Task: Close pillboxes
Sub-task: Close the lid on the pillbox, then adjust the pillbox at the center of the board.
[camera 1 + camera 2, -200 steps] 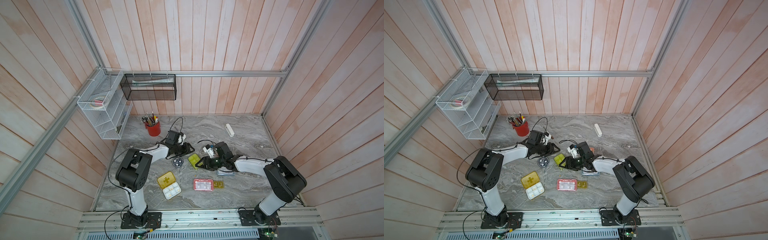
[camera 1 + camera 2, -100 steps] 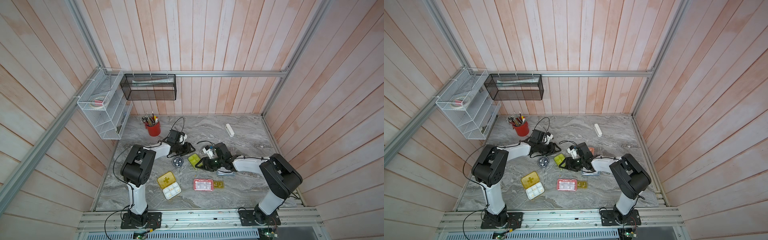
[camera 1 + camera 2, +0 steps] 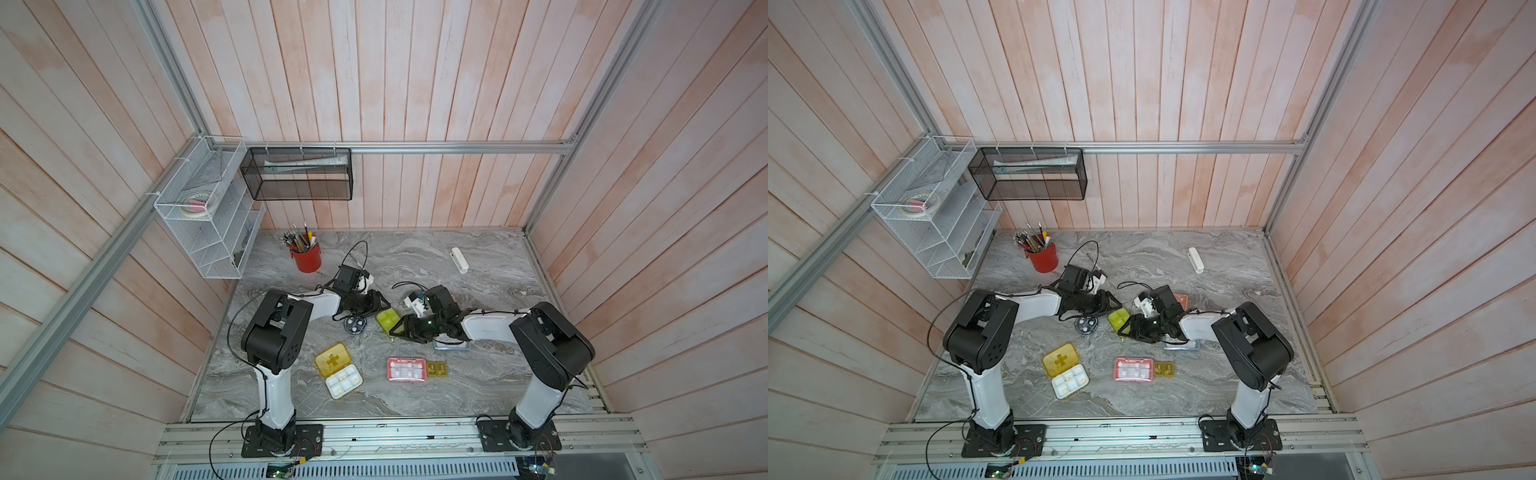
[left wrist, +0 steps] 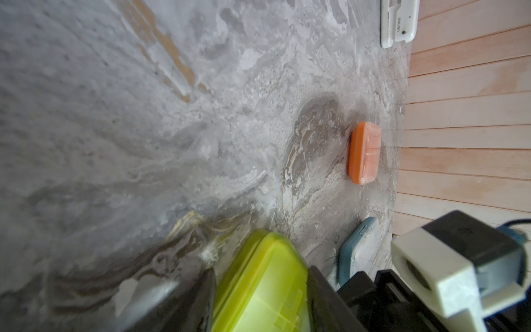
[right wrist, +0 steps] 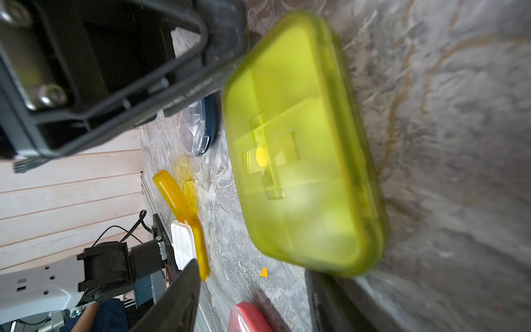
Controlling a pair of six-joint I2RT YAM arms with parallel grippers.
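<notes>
The lime-green pillbox (image 3: 388,319) (image 3: 1118,318) lies mid-table between my two grippers, its translucent lid down. My left gripper (image 4: 261,270) (image 3: 379,306) is part open at it, a finger by each long side. My right gripper (image 5: 252,267) (image 3: 401,328) stands open at the box's (image 5: 301,149) near end, one fingertip touching that end, bare table between the fingers. The yellow pillbox with a cross (image 3: 333,360) lies open beside its white tray (image 3: 343,381). Also in view are the pink (image 3: 406,369), small amber (image 3: 437,369), dark round (image 3: 354,324), orange (image 4: 363,152) and blue-grey (image 4: 357,253) pillboxes.
A red cup of pens (image 3: 306,257) stands at the back left and a white bar (image 3: 459,260) at the back right. Wire baskets (image 3: 208,216) hang on the left wall. A small orange crumb (image 5: 263,272) lies on the table by my right gripper.
Both arms' elbows have shifted slightly. Both grippers stay at the lime-green pillbox, which looks blurred in the right wrist view.
</notes>
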